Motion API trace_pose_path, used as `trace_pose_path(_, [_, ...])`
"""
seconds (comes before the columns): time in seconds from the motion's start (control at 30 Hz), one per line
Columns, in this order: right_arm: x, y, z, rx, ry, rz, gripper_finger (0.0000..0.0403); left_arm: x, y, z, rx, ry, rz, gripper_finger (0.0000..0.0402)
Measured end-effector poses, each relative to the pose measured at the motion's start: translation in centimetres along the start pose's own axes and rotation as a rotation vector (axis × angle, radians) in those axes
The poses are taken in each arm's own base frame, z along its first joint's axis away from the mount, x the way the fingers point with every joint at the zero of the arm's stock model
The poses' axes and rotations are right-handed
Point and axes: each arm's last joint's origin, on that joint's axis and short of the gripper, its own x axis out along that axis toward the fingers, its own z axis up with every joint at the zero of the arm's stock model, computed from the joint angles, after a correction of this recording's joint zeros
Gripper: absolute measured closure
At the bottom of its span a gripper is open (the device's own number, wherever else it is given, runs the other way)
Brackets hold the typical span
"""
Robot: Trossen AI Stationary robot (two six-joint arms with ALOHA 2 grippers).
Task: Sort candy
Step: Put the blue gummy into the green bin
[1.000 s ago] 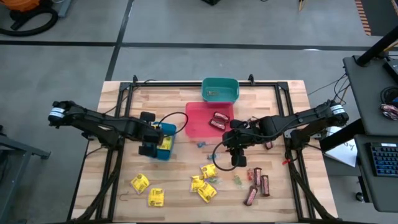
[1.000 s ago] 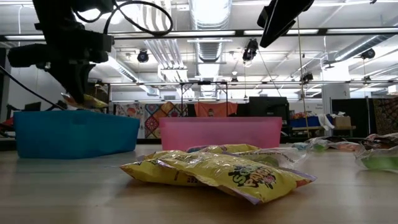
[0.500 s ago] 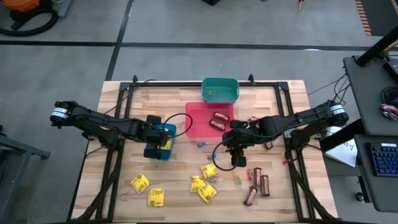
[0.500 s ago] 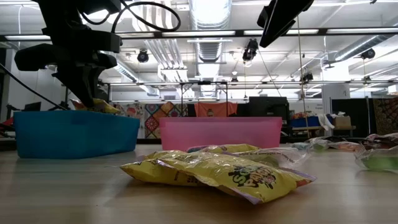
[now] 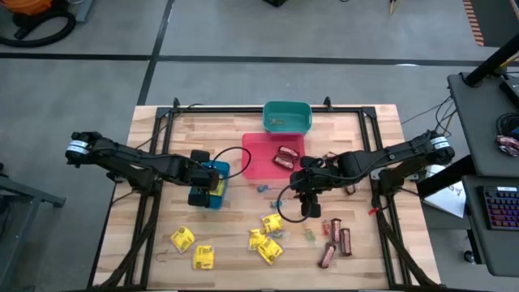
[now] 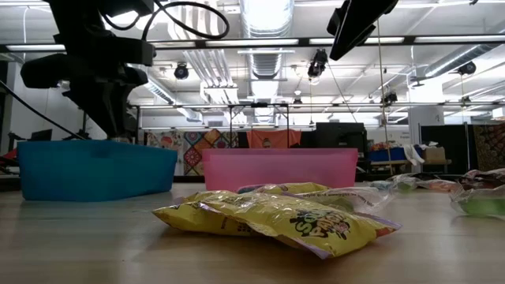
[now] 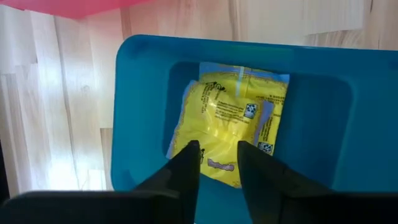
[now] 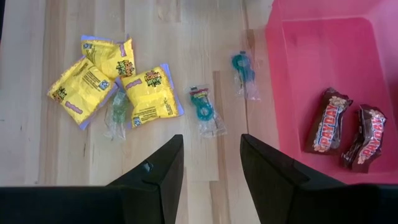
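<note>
From above, I saw little had changed since a second before: my left gripper (image 5: 201,188) had slid slightly toward the small blue plastic bin (image 5: 219,170) and hung over it, while the right gripper (image 5: 307,188) had not moved, hovering beside the pink rectangular plastic bin (image 5: 258,156). Loose yellow square candy packets (image 5: 265,242) and dark brown-red oblong bars (image 5: 335,238) lay on the wooden table (image 5: 243,128); the teal bin's (image 5: 287,116) contents were too small to read.

At table height, the yellow packet I'd seen at the left gripper (image 6: 110,118) earlier no longer showed above the blue bin's (image 6: 95,167) wall.

My left wrist camera showed the fingers (image 7: 186,177) parted narrowly, gripping nothing, over yellow packets (image 7: 230,127) lying in the blue bin (image 7: 143,112).

My right wrist camera showed fingers (image 8: 161,171) apart and empty, two bars (image 8: 345,130) in the pink bin (image 8: 298,62), partly cut off.
</note>
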Motion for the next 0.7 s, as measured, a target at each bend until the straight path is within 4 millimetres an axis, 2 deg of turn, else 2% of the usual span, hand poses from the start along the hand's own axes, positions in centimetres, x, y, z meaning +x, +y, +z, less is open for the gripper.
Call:
trace_pose_path(0.13, [0.0,0.0,0.0,0.022,0.000,0.000,0.0252,-0.6,0.1,0.4,-0.034,-0.011,-0.017,0.0300])
trace_pose_path(0.37, [0.0,0.1,-0.1,0.083,0.005,0.000,0.0252,-2.4,-0.1,2.0,-0.143,-0.104,-0.182,0.0304])
trace_pose_path(0.5, [0.2,0.1,-0.3,0.079,0.014,0.000,0.0252,-2.9,-0.9,2.8,-0.159,-0.187,-0.211,0.0312])
trace_pose_path(0.7, [1.2,0.8,-1.4,-0.002,0.043,0.006,0.0252,-3.6,-2.5,2.7,-0.196,-0.205,-0.214,0.0324])
